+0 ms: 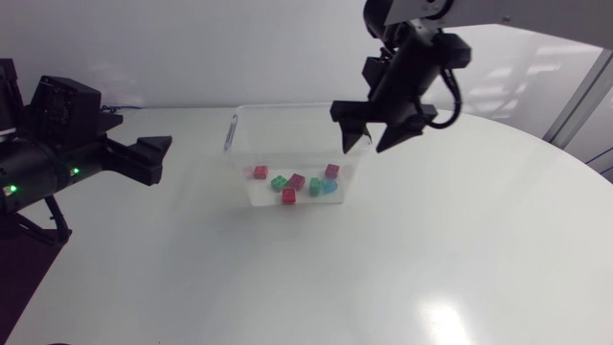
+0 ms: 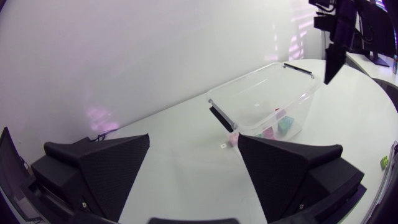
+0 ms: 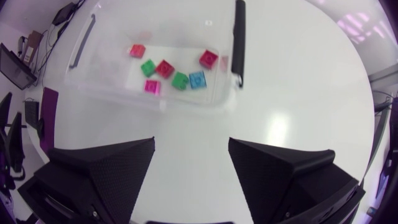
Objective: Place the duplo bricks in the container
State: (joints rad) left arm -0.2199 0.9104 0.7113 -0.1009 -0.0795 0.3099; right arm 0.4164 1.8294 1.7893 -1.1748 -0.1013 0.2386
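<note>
Since the clear container (image 3: 112, 87) is see-through, I can count seven duplo bricks (image 3: 165, 68) lying loose on its floor: three red, two green, one blue (image 3: 198, 79) and one magenta (image 3: 152, 86). They sit in a close cluster, some touching, reaching from near the container's left end to near its right. The container stands toward the far edge of the white table (image 1: 402, 268), about midway along that edge, with a black handle (image 3: 238, 37) at each short end. My right gripper (image 1: 365, 149) hangs in the air over the container's right end. Its fingers point down and are spread wide, with nothing between them. My left gripper (image 1: 158, 161) is in the air at the table's left edge, well apart from the container and facing it. Its fingers are likewise spread apart and hold nothing.
</note>
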